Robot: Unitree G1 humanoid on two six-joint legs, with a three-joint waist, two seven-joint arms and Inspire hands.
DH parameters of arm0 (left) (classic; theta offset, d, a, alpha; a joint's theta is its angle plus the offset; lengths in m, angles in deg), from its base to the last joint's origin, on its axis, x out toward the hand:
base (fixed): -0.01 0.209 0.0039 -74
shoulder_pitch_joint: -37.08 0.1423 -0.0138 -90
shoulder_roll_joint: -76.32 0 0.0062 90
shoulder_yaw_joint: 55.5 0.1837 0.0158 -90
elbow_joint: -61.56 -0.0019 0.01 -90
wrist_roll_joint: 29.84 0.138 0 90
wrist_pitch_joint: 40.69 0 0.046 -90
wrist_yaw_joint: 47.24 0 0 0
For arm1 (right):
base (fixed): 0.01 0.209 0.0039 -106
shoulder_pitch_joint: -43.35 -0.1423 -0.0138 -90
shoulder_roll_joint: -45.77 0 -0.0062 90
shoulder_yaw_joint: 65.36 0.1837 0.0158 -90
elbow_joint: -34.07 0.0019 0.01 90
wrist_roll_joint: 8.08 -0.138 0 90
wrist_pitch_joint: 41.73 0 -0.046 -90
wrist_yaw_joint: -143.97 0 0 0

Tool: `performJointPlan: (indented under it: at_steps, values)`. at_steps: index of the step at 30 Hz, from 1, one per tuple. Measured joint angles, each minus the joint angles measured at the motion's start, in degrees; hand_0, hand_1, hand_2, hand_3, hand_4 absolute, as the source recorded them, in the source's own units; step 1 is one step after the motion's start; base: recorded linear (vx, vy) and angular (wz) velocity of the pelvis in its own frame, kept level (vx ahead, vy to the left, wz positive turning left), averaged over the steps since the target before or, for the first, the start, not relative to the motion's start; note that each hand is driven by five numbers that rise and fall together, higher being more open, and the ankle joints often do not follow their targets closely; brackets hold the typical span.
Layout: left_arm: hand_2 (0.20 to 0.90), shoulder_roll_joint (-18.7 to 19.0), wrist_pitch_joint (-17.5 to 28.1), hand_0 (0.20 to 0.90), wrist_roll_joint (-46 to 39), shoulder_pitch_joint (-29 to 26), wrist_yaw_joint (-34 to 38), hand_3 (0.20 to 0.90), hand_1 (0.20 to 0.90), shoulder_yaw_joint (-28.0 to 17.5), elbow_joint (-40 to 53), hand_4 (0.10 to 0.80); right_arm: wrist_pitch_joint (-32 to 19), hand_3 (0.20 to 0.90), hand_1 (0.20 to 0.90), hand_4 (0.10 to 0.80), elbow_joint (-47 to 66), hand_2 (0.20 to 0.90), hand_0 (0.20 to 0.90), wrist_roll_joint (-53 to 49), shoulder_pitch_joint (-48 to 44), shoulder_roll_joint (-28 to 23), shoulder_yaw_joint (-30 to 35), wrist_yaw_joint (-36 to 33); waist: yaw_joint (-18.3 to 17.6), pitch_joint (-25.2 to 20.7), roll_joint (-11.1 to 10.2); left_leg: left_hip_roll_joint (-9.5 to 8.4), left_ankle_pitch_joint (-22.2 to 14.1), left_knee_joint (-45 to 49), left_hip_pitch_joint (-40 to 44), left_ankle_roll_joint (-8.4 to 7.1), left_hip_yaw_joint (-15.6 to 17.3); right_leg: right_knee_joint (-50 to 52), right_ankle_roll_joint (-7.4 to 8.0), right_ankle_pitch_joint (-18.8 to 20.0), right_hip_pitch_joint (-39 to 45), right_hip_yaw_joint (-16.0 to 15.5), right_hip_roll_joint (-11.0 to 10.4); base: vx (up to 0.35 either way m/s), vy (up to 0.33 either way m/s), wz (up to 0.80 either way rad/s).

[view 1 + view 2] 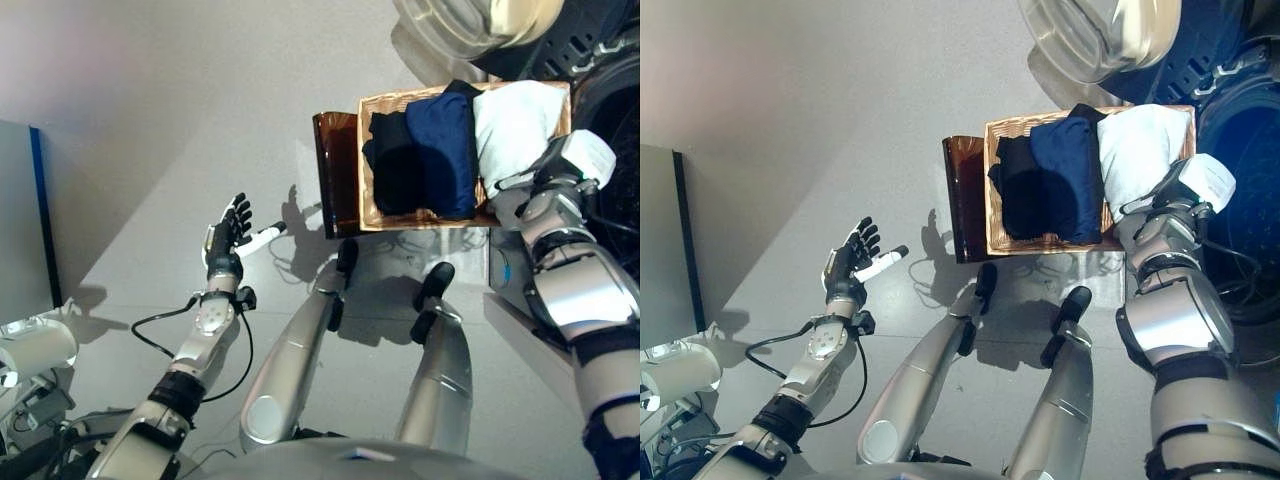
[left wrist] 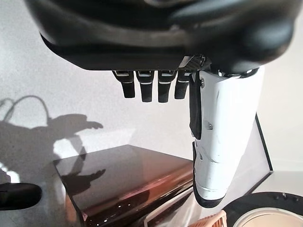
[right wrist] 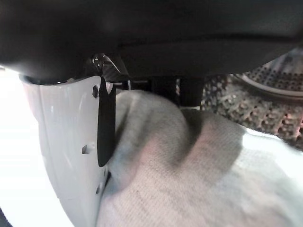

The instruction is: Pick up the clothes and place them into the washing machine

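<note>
A woven basket (image 1: 366, 160) sits on a dark brown stool (image 1: 335, 170) on the grey floor (image 1: 180, 120), with the washing machine's round glass door (image 1: 470, 25) swung open beyond it and the dark drum opening (image 1: 1250, 200) just to the basket's right. The basket's left rim and the stool's left edge face a wide stretch of bare floor; on the right side the basket is close against the machine front, so room there is tight. Three garments fill the basket side by side: black clothes (image 1: 395, 165) on the left, a navy garment (image 1: 442, 150) in the middle and a white garment (image 1: 515, 120) on the right, its near end spilling over the basket's near rim. The right hand (image 1: 580, 155) is at that right corner, against the white garment; in the right wrist view the white-covered thumb (image 3: 71, 142) presses along the pale knit cloth and the fingers curl down into it, so the hand has hold of the white garment, with the perforated drum (image 3: 265, 94) just past it. The left hand (image 1: 228, 235) hangs out over the open floor, well apart from the basket, with its fingers straight, its thumb spread and nothing in it.
</note>
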Motion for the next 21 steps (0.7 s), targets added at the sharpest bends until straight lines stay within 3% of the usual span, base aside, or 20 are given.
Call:
performJointPlan:
  at_steps: [5, 11, 19, 21]
  values:
    - [0.900, 0.03, 0.00, 0.900, -0.30, 0.77, 0.05, 0.900, 0.900, 0.00, -0.55, 0.800, -0.36, 0.200, 0.200, 0.300, 1.39, 0.200, 0.200, -5.18, 0.94, 2.88, 4.08, -0.17, -0.70, 0.04, 0.10, 0.77, 0.00, -1.15, 3.19, 0.02, 1.11, -3.38, 0.22, 1.62, 3.32, 0.64, 0.97, 0.008, -0.001, -0.16]
    - [0.900, 0.14, 1.32, 0.900, -0.98, 1.86, -0.02, 0.900, 0.900, -0.20, -0.56, 0.800, -4.96, 0.200, 0.200, 0.300, 9.14, 0.200, 0.200, -24.88, 6.52, 8.12, 15.38, -0.68, -2.36, 0.05, 0.10, 2.00, 0.61, -4.38, 7.18, 0.44, 2.98, -10.27, 0.59, 5.22, 7.99, 1.52, 2.78, -0.048, 0.004, -0.25]
    - [0.900, -1.20, 2.21, 0.900, -1.00, 1.35, -0.17, 0.900, 0.900, -0.62, -4.65, 0.800, -20.82, 0.200, 0.200, 0.300, 19.33, 0.200, 0.200, -63.29, 15.16, 20.53, 30.69, 3.30, -4.32, 0.21, -0.17, 3.13, 0.83, -8.69, 11.12, 0.43, 6.21, -18.84, 0.91, 9.45, 12.09, 3.75, 4.37, 0.013, -0.012, -0.24]
    - [0.900, -2.14, 2.40, 0.900, -1.01, 1.76, -0.29, 0.900, 0.900, -0.98, -4.94, 0.800, -24.46, 0.200, 0.200, 0.300, 20.73, 0.200, 0.200, -72.54, 15.46, 23.77, 31.58, 5.17, -4.99, 0.24, -0.22, 3.17, 1.40, -10.61, 12.66, 0.32, 6.60, -21.25, 1.01, 10.42, 13.64, 3.78, 4.52, 0.038, -0.036, -0.17]
